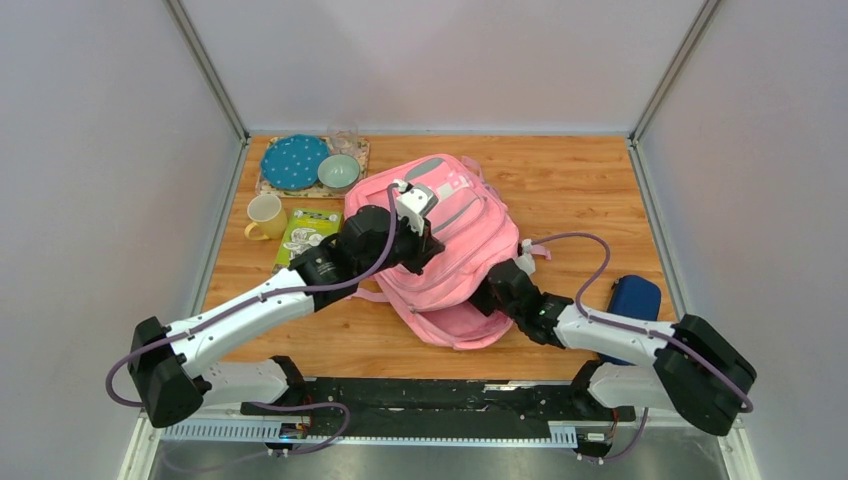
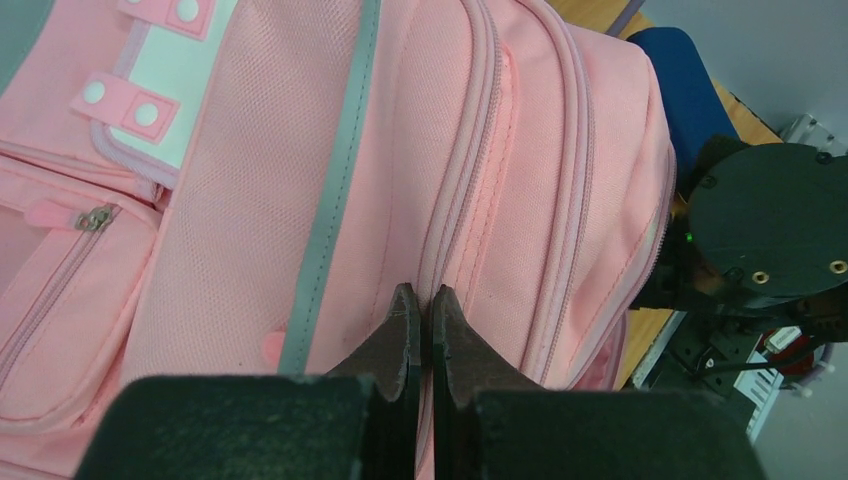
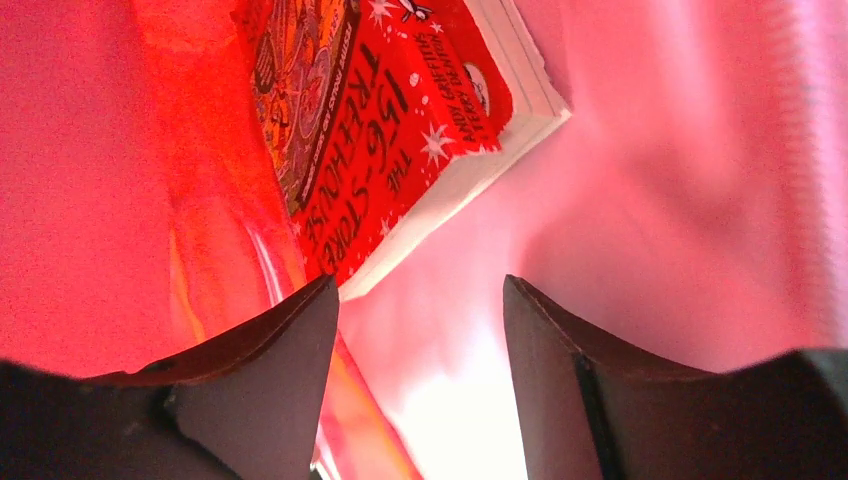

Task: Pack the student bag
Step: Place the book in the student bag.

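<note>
I'm watching a small, evenly lit booth from above.
A wooden table [image 1: 580, 180] is spanning the enclosure. A pale grey back wall [image 1: 440, 60], left wall [image 1: 90, 150] and right wall [image 1: 770, 150] are closing it in, with metal corner posts [image 1: 205, 65] rising between them. Soft white light is falling evenly across the wood.

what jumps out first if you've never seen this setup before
The big pink student bag lies in the middle of the wooden table, with both arms reaching onto it. The right gripper is inside the bag with its jaws open, facing a red book in pink-tinted light. The left gripper is shut, its tips at a zip line on the bag's outside.
</note>
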### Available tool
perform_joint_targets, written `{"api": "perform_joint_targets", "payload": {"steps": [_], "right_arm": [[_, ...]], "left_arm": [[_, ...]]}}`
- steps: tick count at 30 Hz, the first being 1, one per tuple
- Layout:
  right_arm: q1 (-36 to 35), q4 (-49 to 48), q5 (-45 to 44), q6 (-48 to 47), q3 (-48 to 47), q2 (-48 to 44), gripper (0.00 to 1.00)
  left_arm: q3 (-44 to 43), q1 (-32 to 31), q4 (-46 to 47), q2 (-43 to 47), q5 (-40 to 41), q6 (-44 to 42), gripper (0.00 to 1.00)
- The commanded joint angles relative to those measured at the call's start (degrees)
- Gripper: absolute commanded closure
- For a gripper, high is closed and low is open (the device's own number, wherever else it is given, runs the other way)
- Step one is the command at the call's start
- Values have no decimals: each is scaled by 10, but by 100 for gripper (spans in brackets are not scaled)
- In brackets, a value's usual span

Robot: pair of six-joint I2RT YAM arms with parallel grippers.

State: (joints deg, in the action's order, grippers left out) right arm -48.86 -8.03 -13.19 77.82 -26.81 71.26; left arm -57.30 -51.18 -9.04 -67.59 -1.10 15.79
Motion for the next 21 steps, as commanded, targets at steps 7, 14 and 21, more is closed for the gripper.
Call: {"api": "perform_joint_targets", "payload": {"steps": [7,14,21], "right_arm": [[1,-1,-22,-9,26,-68,32],[17,-86,-4,-21,-35,67,36],[39,-265,29,-63,-24,118,62]], "left_arm": [[-10,10,111,25,-43,24,100],[-16,15,122,18,-114,20,100],[-12,31,114,18,-165,27,100]]}}
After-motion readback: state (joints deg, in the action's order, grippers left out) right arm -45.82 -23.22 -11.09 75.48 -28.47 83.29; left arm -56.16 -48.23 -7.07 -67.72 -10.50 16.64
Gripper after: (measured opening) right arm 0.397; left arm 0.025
